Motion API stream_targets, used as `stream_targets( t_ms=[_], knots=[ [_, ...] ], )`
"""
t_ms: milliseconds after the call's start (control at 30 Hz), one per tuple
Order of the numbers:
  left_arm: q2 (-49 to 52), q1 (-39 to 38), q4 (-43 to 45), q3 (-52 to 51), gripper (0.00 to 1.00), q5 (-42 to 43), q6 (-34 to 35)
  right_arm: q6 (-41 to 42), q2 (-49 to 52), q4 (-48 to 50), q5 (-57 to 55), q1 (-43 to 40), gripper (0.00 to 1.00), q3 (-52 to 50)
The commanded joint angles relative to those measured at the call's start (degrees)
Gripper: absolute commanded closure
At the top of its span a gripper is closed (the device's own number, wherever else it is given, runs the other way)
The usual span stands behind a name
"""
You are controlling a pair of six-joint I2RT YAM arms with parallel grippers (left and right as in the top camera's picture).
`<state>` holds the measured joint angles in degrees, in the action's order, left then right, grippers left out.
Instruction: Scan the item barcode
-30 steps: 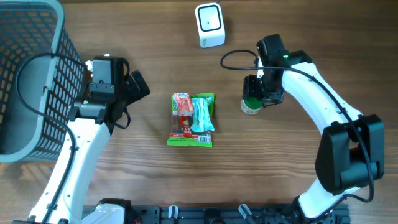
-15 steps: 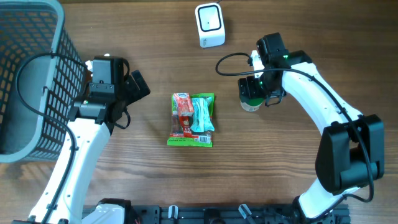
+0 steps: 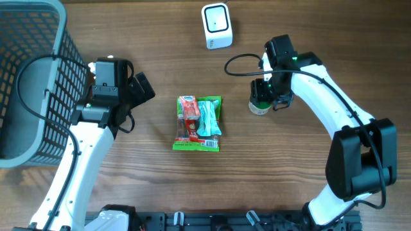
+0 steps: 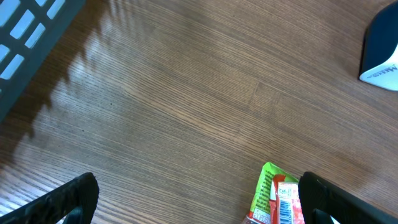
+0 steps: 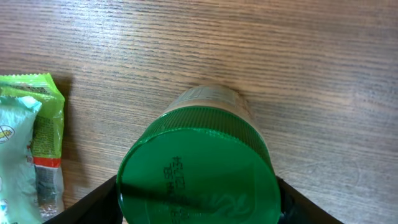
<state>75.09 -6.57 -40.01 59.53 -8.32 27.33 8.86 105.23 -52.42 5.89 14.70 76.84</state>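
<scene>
- My right fingers (image 5: 93,210) sit one on each side of the small pale jar with a green ribbed screw lid (image 5: 199,174), pressed against the lid's rim. It looks like a pinch on the lid.
- The jar stands upright on the brown wood-grain table (image 5: 298,50), not yet lifted, under my right gripper (image 5: 198,202).
- No barcode is visible from above, only dark print and faint embossing on the lid top. I judge it is on the side wall, which is hidden.
- To do this step well: confirm the squeeze is square across the lid before rising. A round, ribbed lid can slip or twist if held off-centre.
- Lift straight up, then tilt so the side wall faces the reader.
- The white box-shaped barcode scanner (image 3: 216,25) stands well apart, up the table, past a loop of black cable (image 3: 241,64). Carry the jar clear of that loop.
- The green and red snack packet (image 3: 199,123) lies near the jar, flat and untouched.
- My left gripper (image 4: 199,202) is spread wide over bare wood, holding nothing.
- The grey mesh basket (image 3: 26,77) is at the left edge.
</scene>
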Motion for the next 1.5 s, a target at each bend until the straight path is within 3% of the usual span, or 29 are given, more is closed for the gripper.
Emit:
stream_targets(
  t_ms=[0,67,167,200,400,600,1000,1467],
  knots=[
    [0.07,0.37,0.15,0.44,0.00,-0.55,-0.09,-6.05,0.76,0.87,-1.40,0.33,0.36,-0.26],
    [0.07,0.37,0.15,0.44,0.00,-0.55,-0.09,-6.03,0.76,0.87,-1.55,0.33,0.27,-0.26],
    [0.07,0.37,0.15,0.44,0.00,-0.55,-0.09,-5.51,0.35,0.07,-1.53,0.33,0.02,0.76],
    [0.07,0.37,0.15,0.44,0.00,-0.55,-0.09,-4.68,-0.07,-0.61,-1.55,0.33,0.00,1.95],
    [0.07,0.37,0.15,0.44,0.00,-0.55,-0.09,0.79,-1.60,-8.81,-1.29,0.26,0.00,11.19],
    [0.07,0.37,0.15,0.44,0.00,-0.55,-0.09,3.85,-1.57,-10.78,-0.94,0.26,0.00,10.03],
    [0.07,0.37,0.15,0.44,0.00,-0.55,-0.09,5.09,-1.55,11.37,-0.94,0.33,0.04,-9.88],
    [0.07,0.37,0.15,0.44,0.00,-0.55,-0.09,5.07,-1.55,10.14,-0.92,0.33,0.07,-6.45]
  ],
)
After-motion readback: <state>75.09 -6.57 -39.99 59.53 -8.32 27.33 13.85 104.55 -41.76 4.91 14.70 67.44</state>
